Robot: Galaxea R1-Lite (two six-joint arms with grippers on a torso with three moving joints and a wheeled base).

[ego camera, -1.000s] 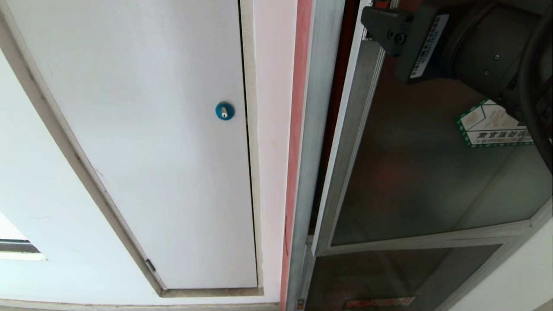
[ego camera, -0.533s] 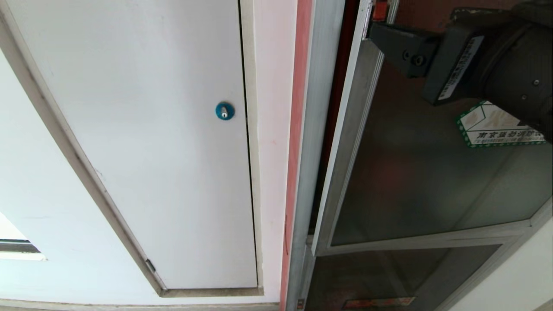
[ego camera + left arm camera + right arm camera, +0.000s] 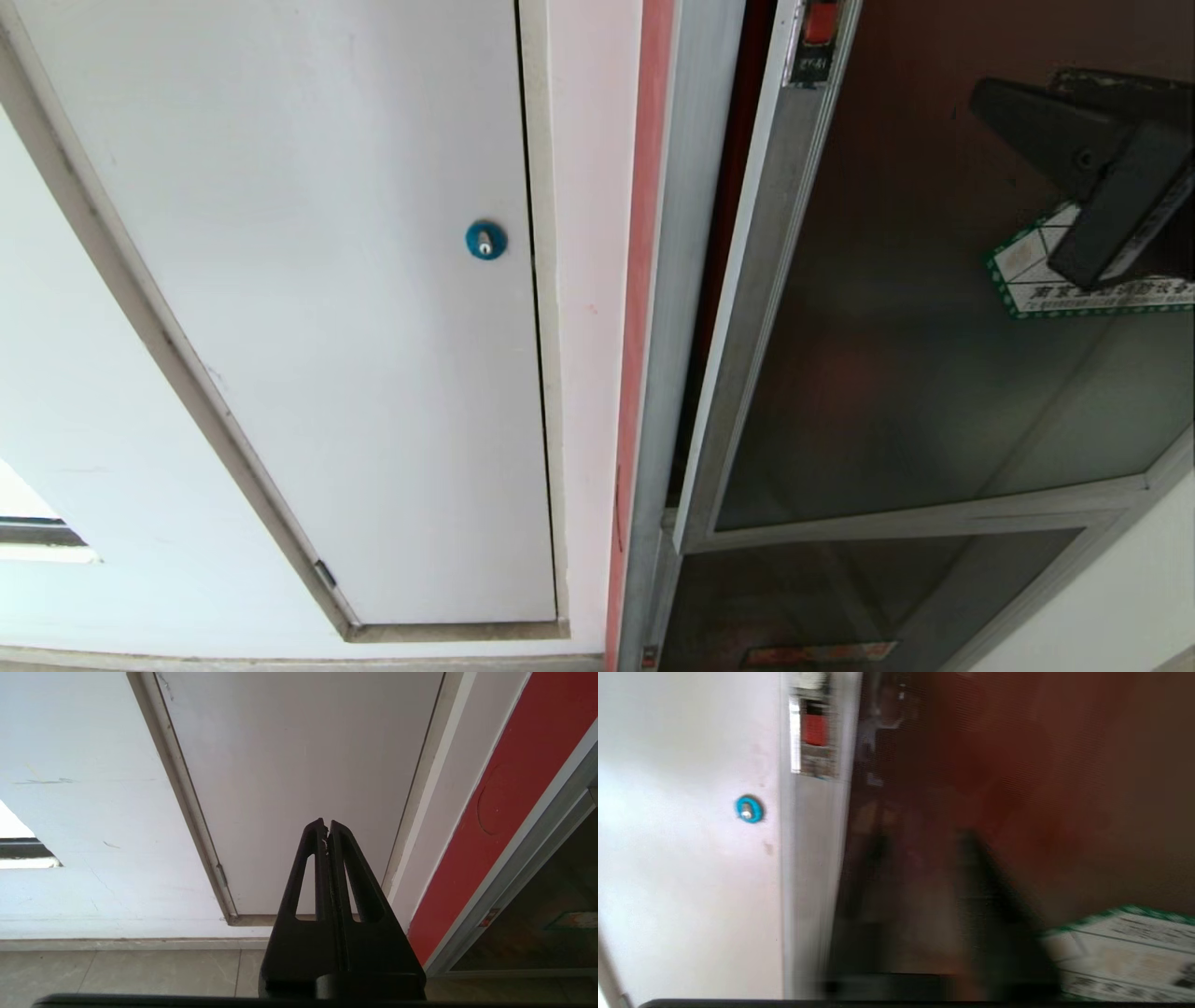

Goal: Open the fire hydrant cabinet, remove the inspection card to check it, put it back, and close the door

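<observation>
- While the right arm does the work, the left pincer [image 3: 328, 828] hangs parked low on the robot's left, pressed narrow with nothing in it, pointing at the foot of the white door [image 3: 373, 327].
- That white door carries a blue round lock [image 3: 485, 240]; no writing shows on either.
- Next comes the fire hydrant cabinet [image 3: 667, 327], its silver frame edged with a red strip along the wall.
- Between that frame and the door [image 3: 887, 401] runs a dark red gap, so the door stands slightly ajar, no wider than a second ago.
- At the door's upper edge the red latch [image 3: 821, 21] is now uncovered; a small plate under it bears marks too small to read.
- What has changed: the right pincer [image 3: 1018, 98], at the latch a second ago, has drawn away to the right and now hangs before the frosted glass. Whether it is wide or narrow I cannot tell.
- My judgement: the latch is released but the door is not yet swung wide, so opening is unfinished.
- Partly behind that arm sits the green-bordered sticker [image 3: 1036, 280], printed with Chinese characters I cannot read here.
- Below, a smaller glass panel [image 3: 840, 588] has a red label [image 3: 820, 653], illegible.
- No inspection card is in view; presumably it is inside the cabinet.
</observation>
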